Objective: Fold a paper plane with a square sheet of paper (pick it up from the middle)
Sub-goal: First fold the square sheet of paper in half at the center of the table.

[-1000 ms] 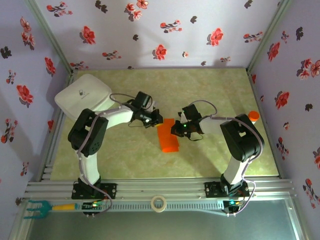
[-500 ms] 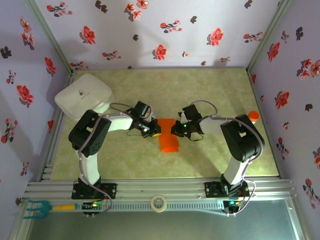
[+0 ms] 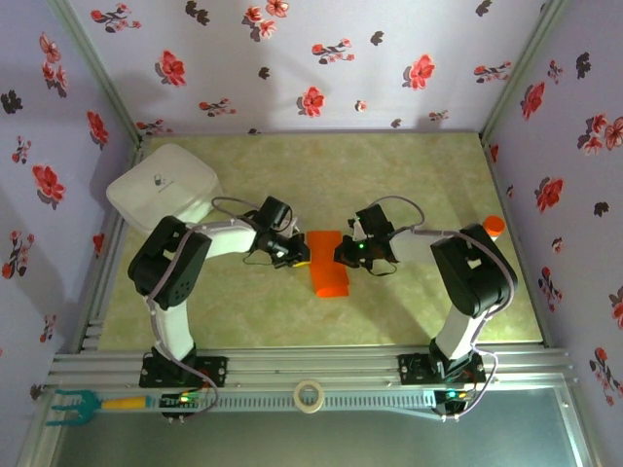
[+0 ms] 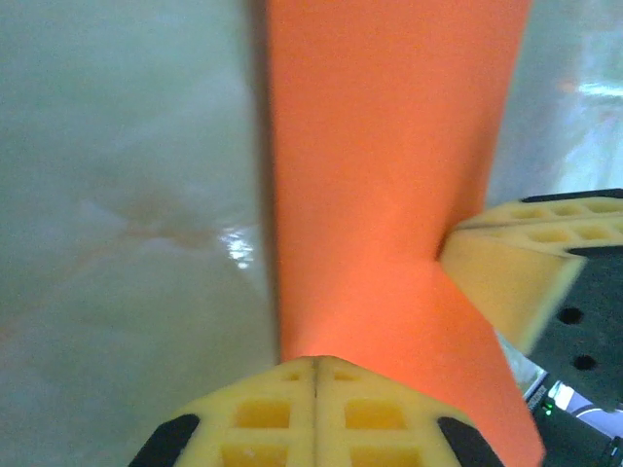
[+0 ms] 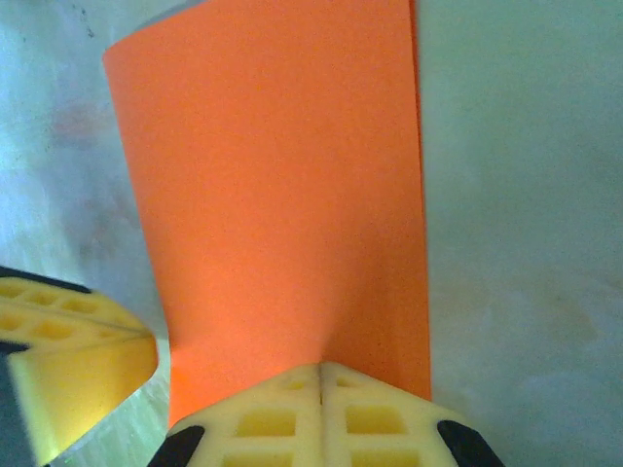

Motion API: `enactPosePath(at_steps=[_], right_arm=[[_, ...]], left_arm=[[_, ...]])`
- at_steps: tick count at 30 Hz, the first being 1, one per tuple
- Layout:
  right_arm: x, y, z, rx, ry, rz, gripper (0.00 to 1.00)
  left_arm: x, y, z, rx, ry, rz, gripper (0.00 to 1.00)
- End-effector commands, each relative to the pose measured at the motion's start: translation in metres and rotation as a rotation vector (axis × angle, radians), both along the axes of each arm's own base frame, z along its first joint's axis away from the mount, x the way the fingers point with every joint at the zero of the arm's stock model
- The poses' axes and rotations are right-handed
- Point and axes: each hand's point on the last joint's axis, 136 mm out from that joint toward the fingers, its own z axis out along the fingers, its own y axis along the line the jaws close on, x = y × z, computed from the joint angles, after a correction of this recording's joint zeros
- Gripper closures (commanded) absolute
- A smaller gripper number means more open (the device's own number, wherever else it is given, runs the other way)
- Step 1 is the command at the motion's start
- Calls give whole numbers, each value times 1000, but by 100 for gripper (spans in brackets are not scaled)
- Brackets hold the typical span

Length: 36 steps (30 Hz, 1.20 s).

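- Top view: the paper point(image 3: 328, 265) is sitting mid-table point(image 3: 409, 175) as a narrow strip, long axis running near-to-far. It's probably already folded in half.
- The left end effector point(image 3: 301, 256) and right end effector point(image 3: 342, 255) are coming in from opposite sides near the strip's middle, each touching a long edge. My read is that the opposed pads are there to keep the thin sheet taut and square rather than letting it flop from one side.
- A bottle point(image 3: 494, 226) is standing well apart by the right wall, out of the way.
- Left wrist: the left end effector point(image 4: 314, 375) is closed, with its pads meeting right at the paper's point(image 4: 389, 175) edge, so it's pressing on the paper. The sheet is lifting into a slight kink at the pads. The right arm's pad point(image 4: 506, 277) is pressing into the opposite edge.
- Right wrist: the right end effector point(image 5: 319, 375) is also closed on the paper point(image 5: 282, 195), which is puckering where it enters the pads. The far edge is curling a little off the table point(image 5: 516, 195). The left arm's pad point(image 5: 68, 341) is sitting at the lower left, just beside the sheet.
- Judgement: it's an early stage with no nose folds showing. The risk is that uneven pull tears or skews the crease.
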Motion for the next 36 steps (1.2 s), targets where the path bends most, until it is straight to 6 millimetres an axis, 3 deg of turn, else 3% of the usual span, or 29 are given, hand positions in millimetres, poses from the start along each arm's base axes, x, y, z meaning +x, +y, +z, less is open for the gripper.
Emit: enactPosePath(at_steps=[1, 5, 11, 15, 21, 24, 32, 36], right_arm=[[-37, -46, -48, -215, 171, -70, 100], [-38, -47, -49, -217, 172, -72, 100], [-38, -46, -50, -211, 173, -72, 100], [-38, -46, -51, -213, 174, -72, 100], [-39, -48, -52, -219, 175, -75, 100], [-38, -48, -52, -220, 173, -78, 100], [-37, -48, -51, -221, 171, -82, 100], [-37, -49, -51, -225, 169, -87, 100]], left_arm=[[1, -26, 32, -87, -38, -4, 100], [-8, -38, 25, -108, -7, -26, 100], [-22, -27, -7, -43, 51, -52, 100], [-35, -9, -35, 29, 82, -71, 100], [-41, 20, -53, 121, 60, -82, 100], [-39, 16, -45, 98, 43, -84, 100], [-23, -12, 26, -85, -25, -29, 98], [-30, -27, 34, -161, -2, -27, 98]])
